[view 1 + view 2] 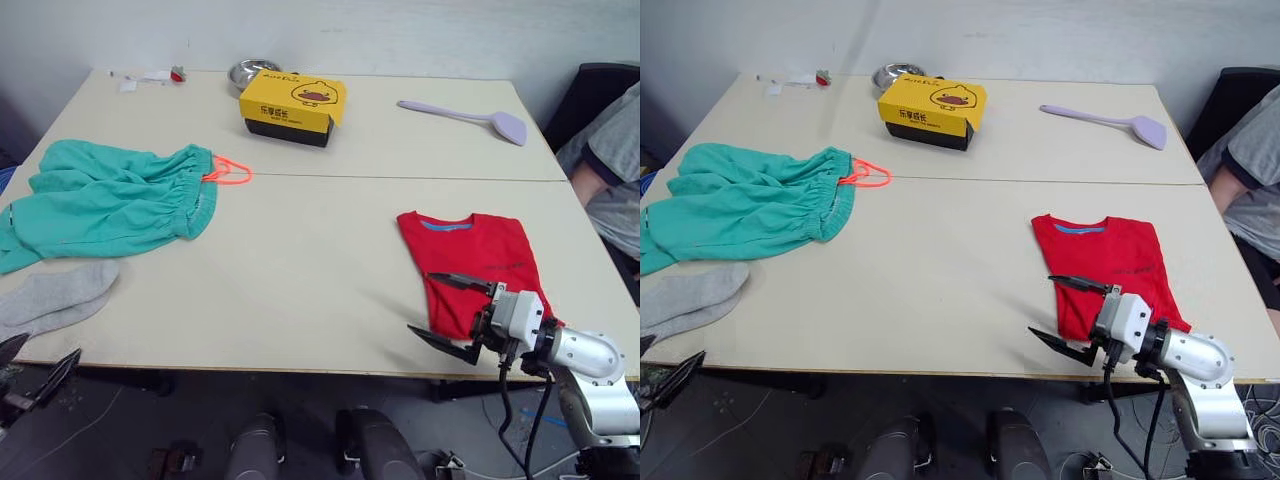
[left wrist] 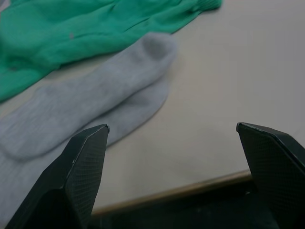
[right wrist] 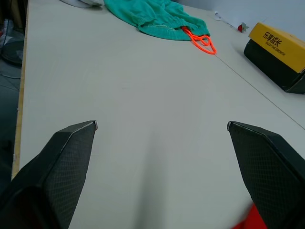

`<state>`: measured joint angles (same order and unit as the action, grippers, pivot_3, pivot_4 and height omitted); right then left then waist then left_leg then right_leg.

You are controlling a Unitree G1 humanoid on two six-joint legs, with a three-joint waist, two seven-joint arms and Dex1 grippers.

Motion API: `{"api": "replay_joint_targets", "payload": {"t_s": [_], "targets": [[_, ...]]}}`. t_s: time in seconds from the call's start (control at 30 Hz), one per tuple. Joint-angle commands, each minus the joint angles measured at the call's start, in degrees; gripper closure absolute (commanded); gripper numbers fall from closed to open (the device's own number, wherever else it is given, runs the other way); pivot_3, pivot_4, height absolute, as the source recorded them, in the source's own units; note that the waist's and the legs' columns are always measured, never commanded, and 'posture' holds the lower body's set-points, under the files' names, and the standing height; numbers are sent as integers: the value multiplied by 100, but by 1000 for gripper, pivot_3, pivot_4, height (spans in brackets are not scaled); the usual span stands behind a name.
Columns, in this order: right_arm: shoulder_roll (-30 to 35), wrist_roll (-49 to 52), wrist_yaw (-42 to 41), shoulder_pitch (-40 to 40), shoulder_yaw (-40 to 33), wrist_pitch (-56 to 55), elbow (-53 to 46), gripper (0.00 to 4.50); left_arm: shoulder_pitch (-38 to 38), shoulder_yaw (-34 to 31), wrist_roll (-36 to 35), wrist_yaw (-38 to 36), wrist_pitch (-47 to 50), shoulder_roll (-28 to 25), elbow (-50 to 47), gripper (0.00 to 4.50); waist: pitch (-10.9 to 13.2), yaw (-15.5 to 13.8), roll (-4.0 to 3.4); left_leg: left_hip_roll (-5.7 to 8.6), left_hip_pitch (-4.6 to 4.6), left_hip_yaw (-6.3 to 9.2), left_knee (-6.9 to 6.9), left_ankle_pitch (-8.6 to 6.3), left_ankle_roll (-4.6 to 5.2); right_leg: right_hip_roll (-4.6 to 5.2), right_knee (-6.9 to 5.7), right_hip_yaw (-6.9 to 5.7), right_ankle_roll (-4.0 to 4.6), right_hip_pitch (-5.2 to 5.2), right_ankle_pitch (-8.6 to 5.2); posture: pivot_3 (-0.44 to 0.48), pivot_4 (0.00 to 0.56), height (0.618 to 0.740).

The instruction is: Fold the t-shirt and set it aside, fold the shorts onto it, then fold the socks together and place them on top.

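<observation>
The red t-shirt (image 1: 475, 262) lies folded into a narrow rectangle at the table's front right, blue neckband at its far end. My right gripper (image 1: 448, 310) is open at the t-shirt's near left corner, above the table edge, holding nothing. The teal shorts (image 1: 105, 200) lie spread at the left, their orange drawstring (image 1: 230, 172) trailing right. Two grey socks (image 1: 55, 297) lie side by side at the front left, in front of the shorts. My left gripper (image 1: 30, 365) is open just above the table's front left edge; its wrist view shows the socks (image 2: 90, 105) and shorts (image 2: 71, 28) ahead.
A yellow box (image 1: 291, 105) and a metal bowl (image 1: 250, 72) stand at the back centre. A lilac spatula (image 1: 470, 117) lies at the back right. Small items (image 1: 150, 77) sit at the back left corner. A person (image 1: 610, 170) sits at the right edge.
</observation>
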<state>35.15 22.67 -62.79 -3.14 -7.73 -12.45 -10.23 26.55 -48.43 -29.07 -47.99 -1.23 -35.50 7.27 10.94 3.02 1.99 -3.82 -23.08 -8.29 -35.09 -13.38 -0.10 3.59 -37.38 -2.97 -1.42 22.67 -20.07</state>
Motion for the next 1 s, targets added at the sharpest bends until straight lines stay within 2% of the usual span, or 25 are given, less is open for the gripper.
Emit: {"api": "replay_joint_targets", "payload": {"t_s": [0.03, 0.17, 0.37, 0.47, 0.57, 0.7, 0.8, 0.97, 1.0], "targets": [[-83, 88, 132, -16, 77, -37, -382, 31, 79, -53, -150, 324, 203, 172, -461, 0, 0, 3, 0, 0, 0, 0, 0, -1, 1, 1, 2, 0, 0, -2, 0, 0, 150, 740], [-205, 110, 334, 138, 173, 21, -519, 31, -187, 96, -41, 634, 397, 93, -880, 0, -9, -2, 14, -1, -1, 1, 0, -1, 1, 1, 3, -1, 4, -4, -1, 0, 150, 740], [-405, 531, 692, 597, 572, 849, -1186, 31, -1433, 755, 318, 831, 1336, -1176, -627, 0, -9, -8, 13, -4, -1, 2, 4, 1, -3, -1, -5, -8, 8, 0, 5, 0, 150, 740], [-479, 626, 851, 816, 690, 1125, -1414, 31, -2373, 1594, 644, 527, 1601, -1830, -87, 0, -8, 0, 7, 0, 0, -2, 10, 1, -4, 5, -4, -6, -15, 0, 18, 0, 150, 740], [-493, 654, 940, 906, 749, 1287, -1514, 31, -3461, 2470, 1056, 278, 1593, -2125, 617, 0, -8, 2, 7, 1, -10, -7, 21, -4, -11, 7, -3, -6, -39, 13, 31, 0, 150, 740], [-459, 590, 950, 860, 766, 1309, -1510, 31, -4813, 3489, 1683, -52, 1346, -2119, 1648, 0, -10, -20, 10, -2, -16, -8, 24, 5, 0, -7, -10, -13, -41, 22, 20, 0, 150, 740], [-420, 535, 1000, 784, 706, 1339, -1518, 31, -5930, 4224, 2223, -121, 1097, -1801, 2680, 0, -8, -34, 13, -3, -16, -17, 10, 3, -1, -14, -26, -6, -52, 27, 9, 0, 150, 740], [-244, 357, 874, 743, 629, 1216, -1439, 31, -6971, 4690, 2790, 227, 438, -1312, 4236, 0, -9, -53, 15, 1, -14, -27, -21, 3, 5, -16, -47, 2, -66, 25, 9, 0, 150, 740], [-233, 367, 883, 762, 588, 1231, -1385, 10, -7097, 4714, 2810, 221, 343, -1210, 4507, 196, -8, -56, 18, 1, -14, -27, -22, 3, 8, -16, -48, 3, -68, 25, 10, 0, 150, 740]]}}
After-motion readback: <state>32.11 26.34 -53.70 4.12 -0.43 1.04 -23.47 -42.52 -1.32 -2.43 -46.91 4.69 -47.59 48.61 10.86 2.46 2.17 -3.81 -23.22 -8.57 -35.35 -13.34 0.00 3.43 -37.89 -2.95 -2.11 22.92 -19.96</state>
